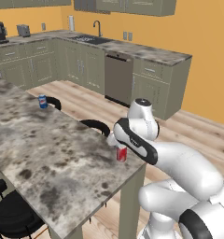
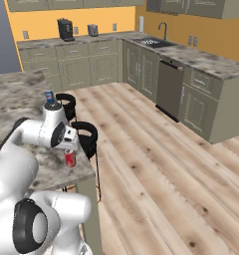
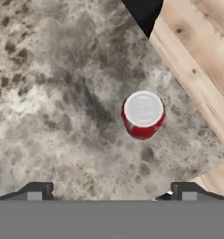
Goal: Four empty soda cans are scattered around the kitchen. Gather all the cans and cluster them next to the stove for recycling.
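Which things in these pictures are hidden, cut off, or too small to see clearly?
- Red can, left base view: the arm covers its upper right part.
- End effector, hand view: the bottom edge cuts its grey body.
- Blue can, right base view: too small to read its label.
- Stool, hand view: cut by the top edge, partly under the counter.

Glossy white rounded arm (image 1: 179,163) segments joined by black bands, with small dark finger tips (image 3: 37,190).
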Motion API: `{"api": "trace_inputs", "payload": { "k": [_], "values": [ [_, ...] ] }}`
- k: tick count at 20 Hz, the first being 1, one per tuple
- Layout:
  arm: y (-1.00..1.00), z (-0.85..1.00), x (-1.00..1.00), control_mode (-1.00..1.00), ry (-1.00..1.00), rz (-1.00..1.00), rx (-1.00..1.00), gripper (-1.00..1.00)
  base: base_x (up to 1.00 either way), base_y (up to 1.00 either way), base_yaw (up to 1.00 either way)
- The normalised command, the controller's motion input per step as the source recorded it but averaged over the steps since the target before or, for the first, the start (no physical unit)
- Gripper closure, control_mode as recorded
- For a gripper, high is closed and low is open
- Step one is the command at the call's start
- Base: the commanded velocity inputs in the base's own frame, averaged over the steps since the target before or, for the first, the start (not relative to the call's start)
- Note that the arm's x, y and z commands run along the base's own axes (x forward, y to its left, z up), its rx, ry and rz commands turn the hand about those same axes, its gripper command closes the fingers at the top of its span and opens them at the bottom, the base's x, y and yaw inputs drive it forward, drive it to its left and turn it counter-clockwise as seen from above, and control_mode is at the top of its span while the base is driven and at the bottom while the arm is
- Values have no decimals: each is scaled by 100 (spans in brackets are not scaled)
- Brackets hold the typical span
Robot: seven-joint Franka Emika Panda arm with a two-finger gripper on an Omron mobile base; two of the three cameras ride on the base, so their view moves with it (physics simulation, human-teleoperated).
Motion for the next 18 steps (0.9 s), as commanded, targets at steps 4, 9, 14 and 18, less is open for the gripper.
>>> {"api": "trace_inputs", "payload": {
  "k": [4,9,14,18],
  "values": [
    [1,0,53,-100,19,-6,-8,-100,0,0,0],
    [-5,-1,43,-100,18,0,-1,-100,0,0,0],
    [-1,-19,37,-100,18,0,-9,-100,0,0,0],
    [0,-25,28,-100,18,0,-18,-100,0,0,0]
  ]
}}
